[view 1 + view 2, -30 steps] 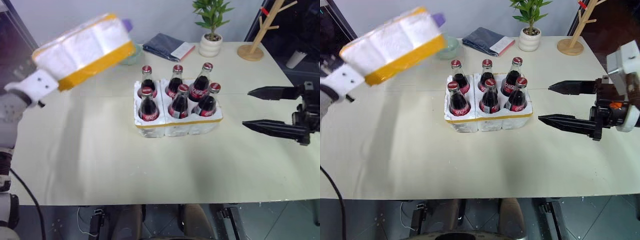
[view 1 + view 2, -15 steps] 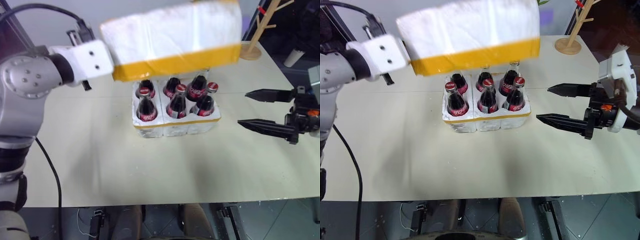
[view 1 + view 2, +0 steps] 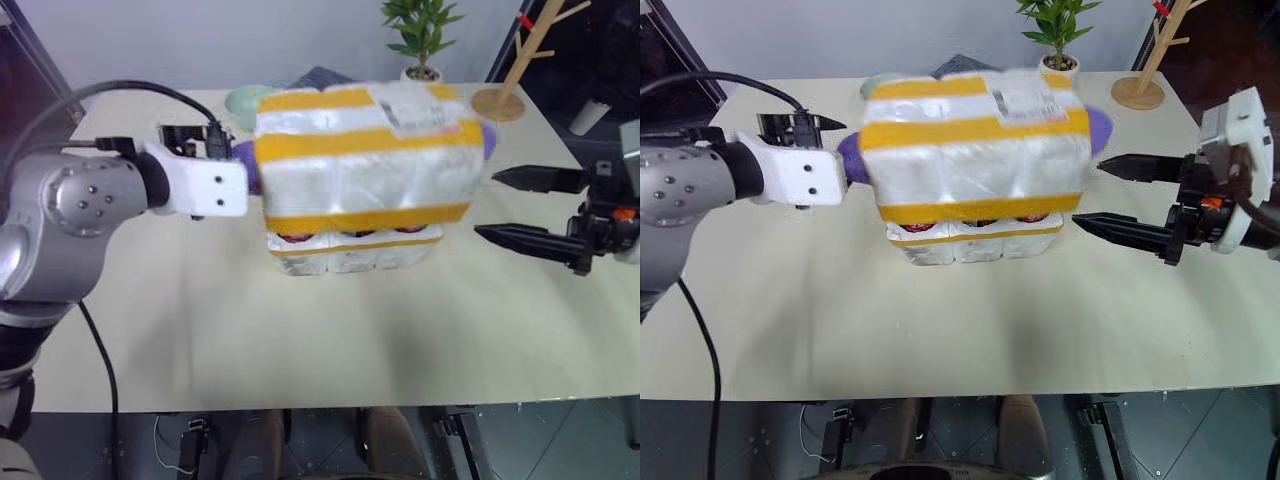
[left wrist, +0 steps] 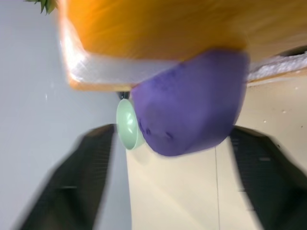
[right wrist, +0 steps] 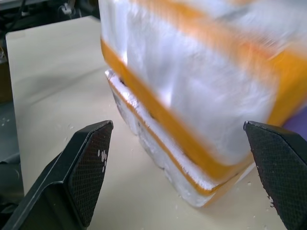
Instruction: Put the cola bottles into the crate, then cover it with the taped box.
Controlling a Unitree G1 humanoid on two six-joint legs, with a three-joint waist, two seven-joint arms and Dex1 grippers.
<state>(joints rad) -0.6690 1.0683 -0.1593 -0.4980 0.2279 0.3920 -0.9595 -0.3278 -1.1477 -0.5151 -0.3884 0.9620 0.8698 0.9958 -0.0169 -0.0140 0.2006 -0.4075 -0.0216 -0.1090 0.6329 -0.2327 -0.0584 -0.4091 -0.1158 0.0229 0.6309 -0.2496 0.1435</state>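
- My left gripper (image 4: 172,182) just swung the taped box (image 3: 975,140) over the crate (image 3: 975,240); fingers now spread, letting go.
- My right gripper (image 3: 1118,195) waits open beside it.
- Bottles are covered; nearly finished.

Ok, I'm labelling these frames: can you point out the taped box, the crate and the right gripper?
taped box (image 3: 975,150), right eye view, front face.
crate (image 3: 975,243), right eye view, front wall below the box.
right gripper (image 3: 1095,196), right eye view, midway between the fingertips.

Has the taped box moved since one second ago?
Yes. The taped box went from above the table's left side, rightward and down, and now sits over the crate.
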